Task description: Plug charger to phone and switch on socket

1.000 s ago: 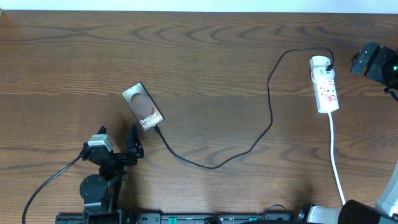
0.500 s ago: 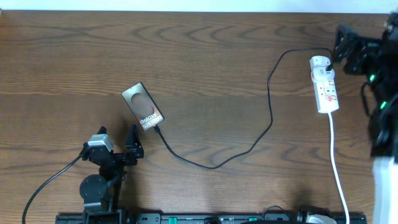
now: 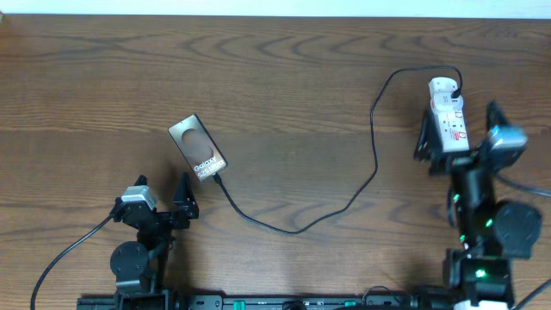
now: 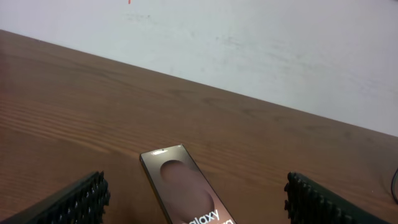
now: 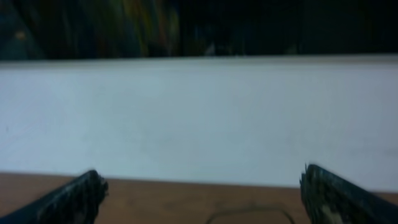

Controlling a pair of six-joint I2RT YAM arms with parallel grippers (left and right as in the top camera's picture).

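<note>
A brown wooden table (image 3: 275, 60) is seen from above. A bronze-brown phone (image 3: 198, 148) lies flat on it at a slant, lettering up. A thin black charger (image 3: 375, 159) cable meets the phone's near short edge. It curves away to the phone's right and ends at a white socket (image 3: 448, 116) strip, well apart from the phone. Just nearer than the phone, the left gripper (image 3: 162, 191) rests with fingers (image 3: 185, 196) spread, touching nothing. Far from the phone, the right gripper (image 3: 461, 129) has its fingers spread high above the table.
</note>
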